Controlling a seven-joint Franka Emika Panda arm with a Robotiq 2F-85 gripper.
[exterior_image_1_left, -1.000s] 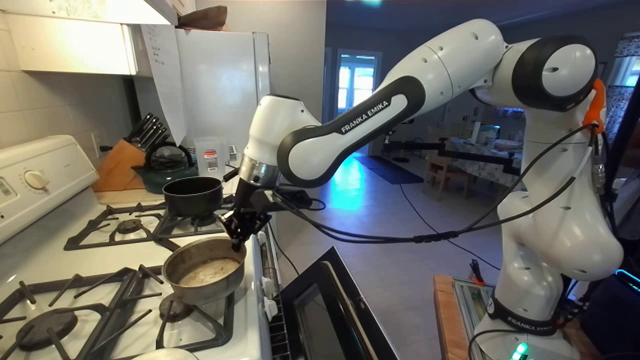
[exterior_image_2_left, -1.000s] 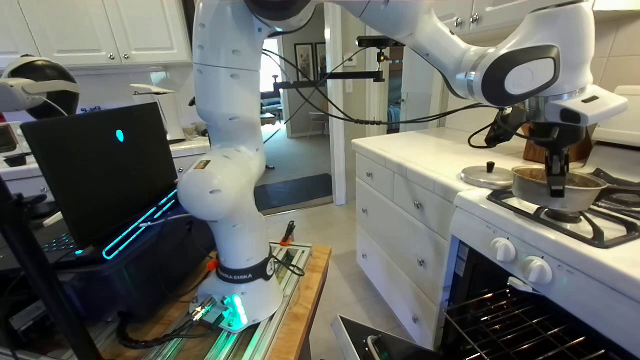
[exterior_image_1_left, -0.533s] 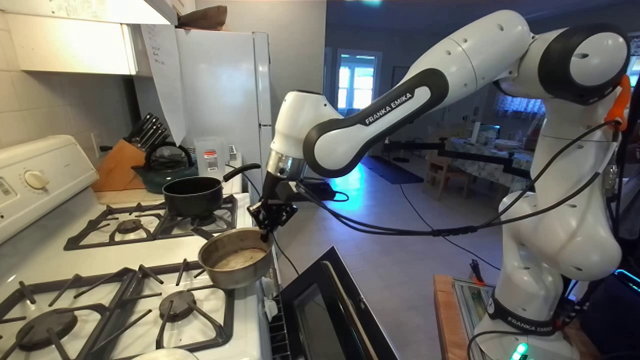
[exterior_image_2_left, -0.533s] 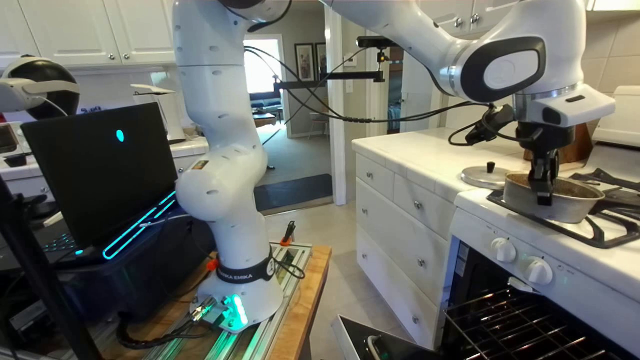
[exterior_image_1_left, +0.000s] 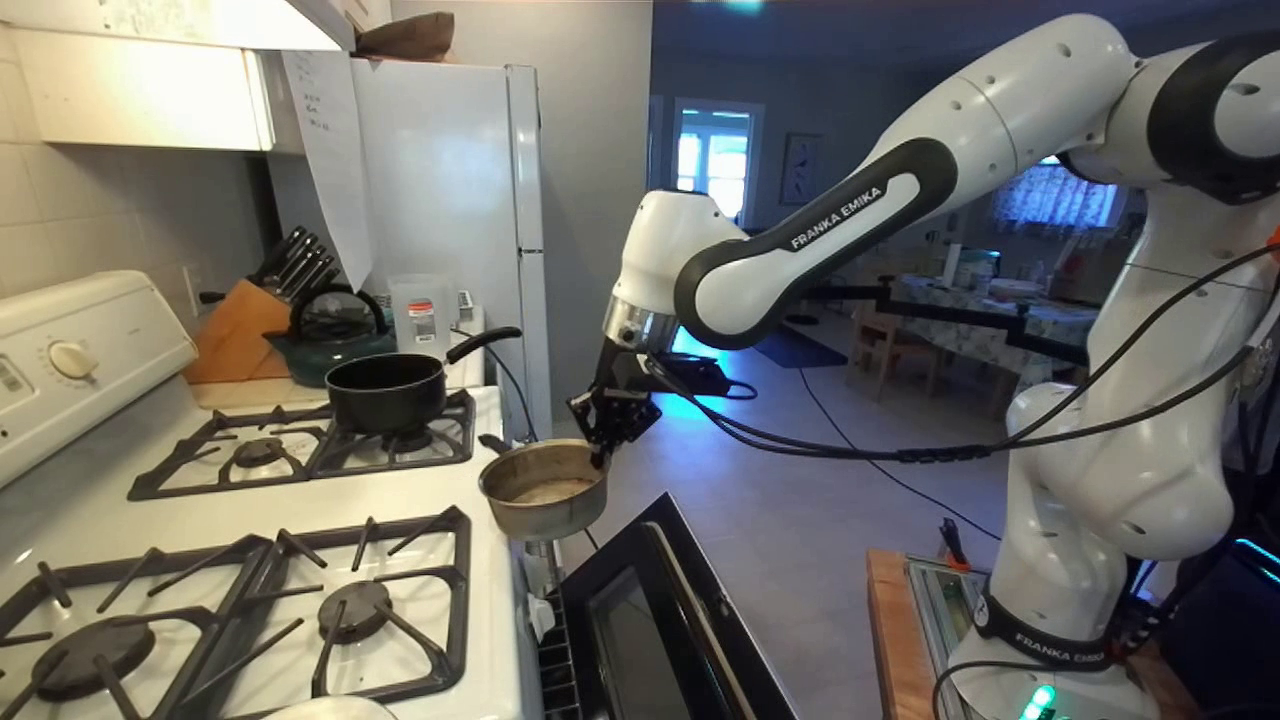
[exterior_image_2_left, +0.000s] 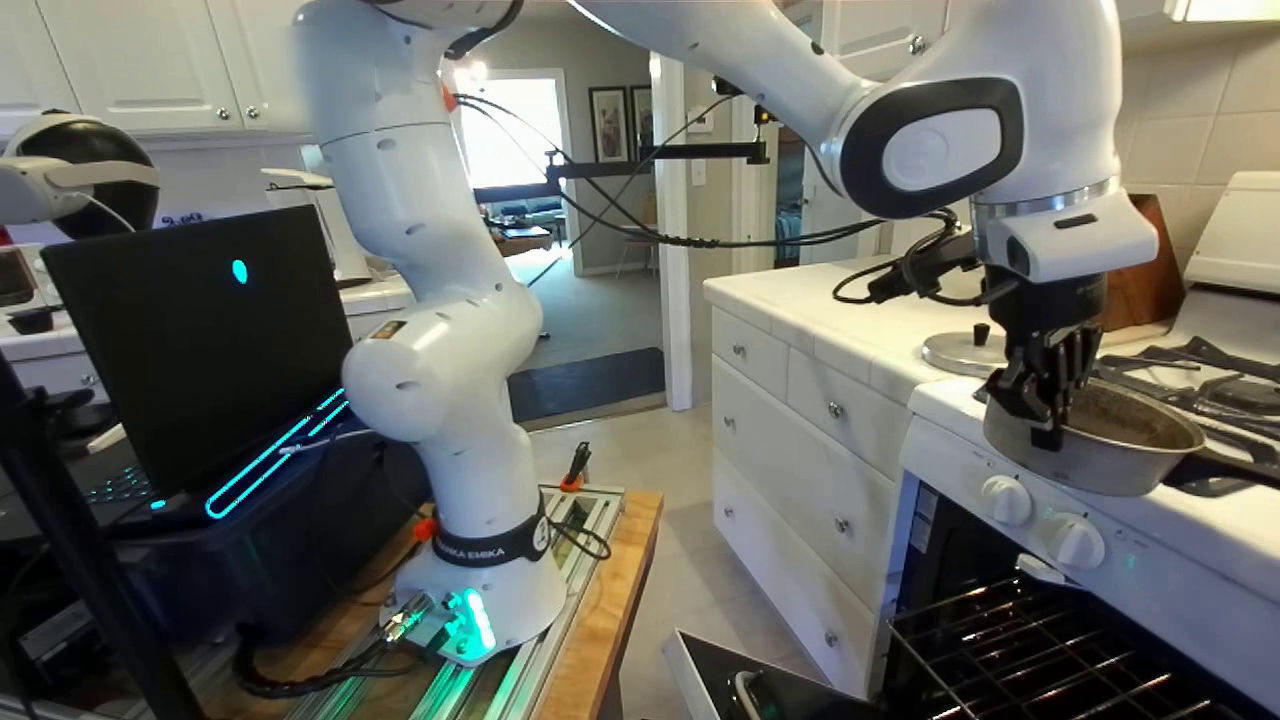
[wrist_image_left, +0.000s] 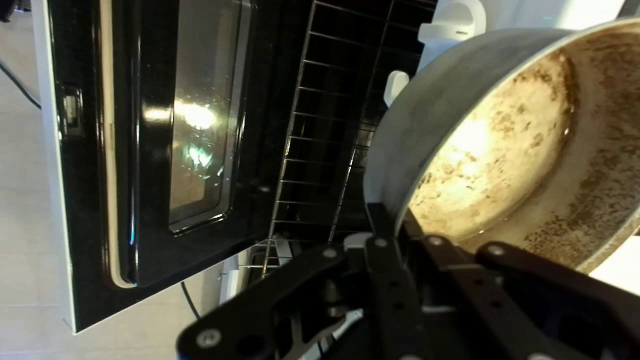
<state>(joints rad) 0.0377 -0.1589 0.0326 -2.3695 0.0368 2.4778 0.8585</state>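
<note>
White stove (exterior_image_1_left: 300, 508) in a kitchen, its oven door (exterior_image_1_left: 650, 610) hanging open past the front edge; floor (exterior_image_1_left: 770, 580) runs from there to the robot's wooden stand (exterior_image_1_left: 885, 600). Metal pan (exterior_image_1_left: 545, 518) is out at that front edge, partly over the open oven (exterior_image_2_left: 945, 570) in the wrist view; can't tell if its bottom touches the stove. Gap shows between pan and door; front grate (exterior_image_1_left: 460, 590) sits just behind the pan. Gripper (wrist_image_left: 397, 225) is clenched on the pan's wall, one finger inside the rim, one outside. Pan has brown stains over bottom and sides, plus a bright glint. Black pot (exterior_image_1_left: 385, 405) stands farther along the stove, near the fridge (exterior_image_1_left: 440, 170), inside too dark to read. Knife block (exterior_image_1_left: 235, 330) is full of knives (exterior_image_1_left: 300, 262), kettle (exterior_image_1_left: 320, 355) beside it. Wire rack (exterior_image_2_left: 1040, 640) inside the oven. Lid (exterior_image_2_left: 960, 355) lies on the counter (exterior_image_2_left: 800, 290) next to the stove. Pan mouth faces up; handle (exterior_image_1_left: 494, 443) points away from the gripper, back over the stove, slanting toward the fridge side. Long axis, from grip to handle, runs slantwise to the front edge; exact tilt hard to judge.
</note>
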